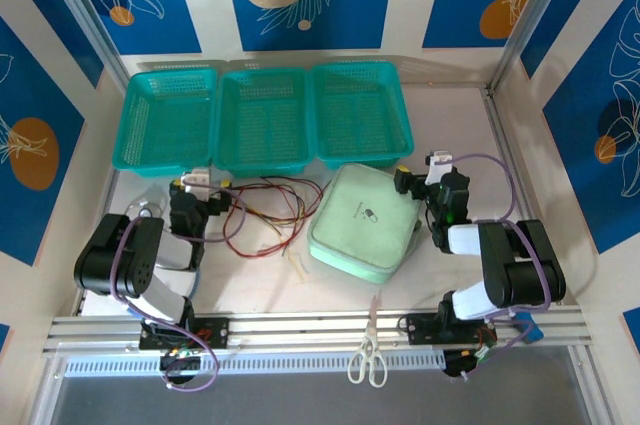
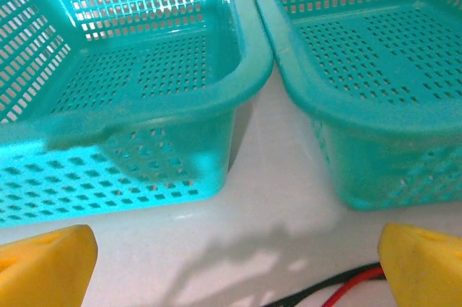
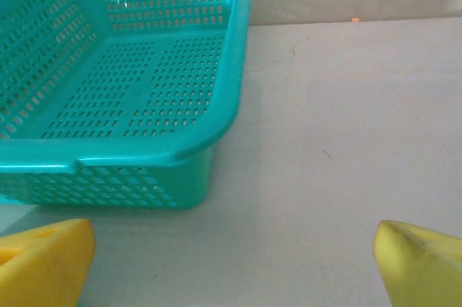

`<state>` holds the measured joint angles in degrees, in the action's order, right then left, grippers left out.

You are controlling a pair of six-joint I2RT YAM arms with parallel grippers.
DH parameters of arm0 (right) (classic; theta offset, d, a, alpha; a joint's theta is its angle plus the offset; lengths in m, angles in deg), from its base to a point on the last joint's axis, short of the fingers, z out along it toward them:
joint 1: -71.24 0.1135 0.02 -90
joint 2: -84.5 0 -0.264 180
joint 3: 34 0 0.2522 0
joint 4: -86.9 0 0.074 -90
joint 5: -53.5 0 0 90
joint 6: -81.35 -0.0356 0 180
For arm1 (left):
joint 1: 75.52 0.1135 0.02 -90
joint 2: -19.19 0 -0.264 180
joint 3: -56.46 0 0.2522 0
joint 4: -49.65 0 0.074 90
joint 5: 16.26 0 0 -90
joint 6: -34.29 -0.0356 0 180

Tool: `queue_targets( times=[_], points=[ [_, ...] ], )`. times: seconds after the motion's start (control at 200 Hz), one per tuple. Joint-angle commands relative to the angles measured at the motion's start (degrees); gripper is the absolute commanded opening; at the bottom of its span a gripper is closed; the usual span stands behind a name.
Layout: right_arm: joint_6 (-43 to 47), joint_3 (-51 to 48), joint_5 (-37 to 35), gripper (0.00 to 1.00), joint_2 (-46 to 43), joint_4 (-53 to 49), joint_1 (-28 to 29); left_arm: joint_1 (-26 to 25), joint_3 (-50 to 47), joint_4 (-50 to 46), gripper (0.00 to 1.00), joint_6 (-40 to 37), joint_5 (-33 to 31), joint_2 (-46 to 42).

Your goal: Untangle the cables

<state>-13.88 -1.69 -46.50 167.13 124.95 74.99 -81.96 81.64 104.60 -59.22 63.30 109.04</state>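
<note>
The left gripper (image 1: 202,185) and right gripper (image 1: 417,167) both gape wide and hold nothing, while the cables (image 1: 265,215) lie in a loose red-and-black tangle on the table (image 1: 255,290), just beside the left gripper, between it and a green pouch (image 1: 362,223).

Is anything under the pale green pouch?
Nothing shows beneath the pouch; it lies flat on the table. The cables loop just left of it, close to its edge. Whether any strand runs underneath is hidden by the pouch itself.
</note>
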Motion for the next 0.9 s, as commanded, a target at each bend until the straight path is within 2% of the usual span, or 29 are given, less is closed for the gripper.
queue_targets(
  times=[0.0, 0.185, 0.34, 0.39, 0.545, 0.63, 0.795, 0.895],
  points=[
    [2.36, -0.94, -3.08, 0.99, -3.79, -0.84, 0.91, -0.48, -2.11, 9.90, 0.99, 0.17, -1.60, 0.19],
    [1.04, -3.67, -4.84, 0.99, -12.41, -5.17, 1.00, -1.42, -3.78, 9.87, 0.99, -0.96, -2.03, -3.62],
    [0.58, -5.19, -5.64, 0.99, -21.60, -11.52, 1.02, -3.10, -3.28, 2.38, 0.99, -2.09, -5.29, -10.91],
    [0.82, -4.89, -5.74, 0.99, -24.93, -15.16, 1.02, -3.89, -1.90, -4.80, 0.99, -2.00, -6.58, -15.49],
    [-0.49, -1.48, -7.35, 0.99, -34.59, -28.85, 1.34, -4.89, 7.06, -38.91, 0.99, 5.01, -8.81, -31.74],
    [-6.55, 2.03, -13.53, 0.99, -36.91, -38.49, 1.95, -5.43, 10.16, -50.87, 0.99, 7.24, -9.92, -37.32],
    [-13.24, 10.64, -15.88, 0.99, -36.41, -55.57, 4.58, -6.58, 16.69, -73.72, 0.99, 14.25, -10.56, -43.36],
    [-14.84, 15.27, -16.10, 0.99, -34.66, -61.23, 8.44, -8.81, 19.85, -82.72, 0.92, 20.32, -7.43, -43.55]
  ],
)
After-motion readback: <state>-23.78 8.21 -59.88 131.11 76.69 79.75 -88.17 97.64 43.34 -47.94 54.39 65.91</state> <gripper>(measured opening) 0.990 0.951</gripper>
